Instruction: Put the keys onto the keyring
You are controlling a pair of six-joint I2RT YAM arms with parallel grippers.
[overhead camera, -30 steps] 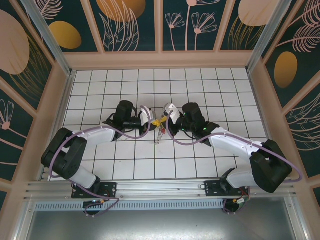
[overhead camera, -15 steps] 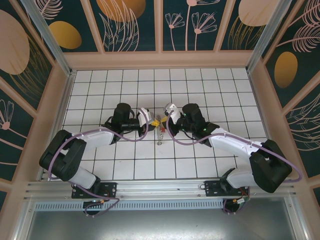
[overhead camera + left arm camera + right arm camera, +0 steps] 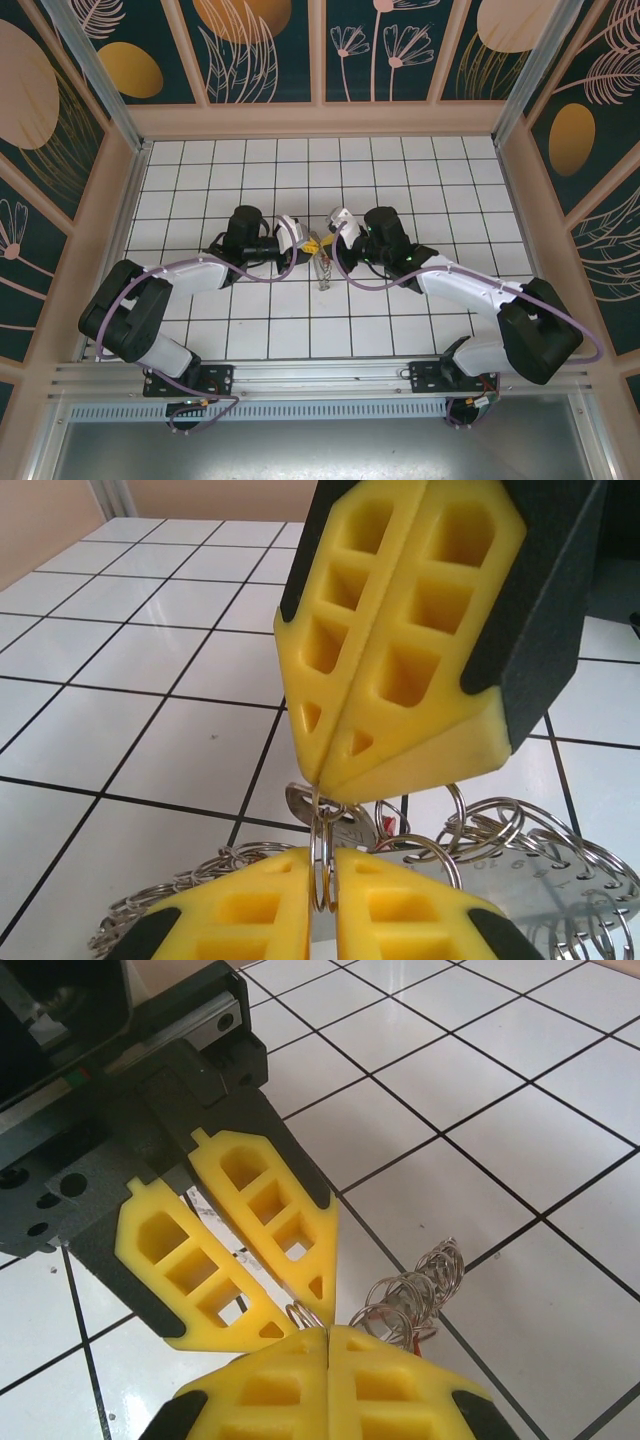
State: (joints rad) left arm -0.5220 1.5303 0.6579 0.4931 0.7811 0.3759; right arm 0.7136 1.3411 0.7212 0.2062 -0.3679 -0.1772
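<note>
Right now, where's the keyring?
Top view: the keyring is at the middle of the tiled table, between the left gripper and right gripper where their fingertips meet, trailing toward the near edge.

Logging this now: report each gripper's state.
Left gripper: slightly open around the keyring.
Right gripper: closed on the keyring.

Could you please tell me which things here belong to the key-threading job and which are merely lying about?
Part of the job:
- keyring
- left tool and right tool, only the right one pinching it

Just there:
- white tiled table
- patterned walls
</note>
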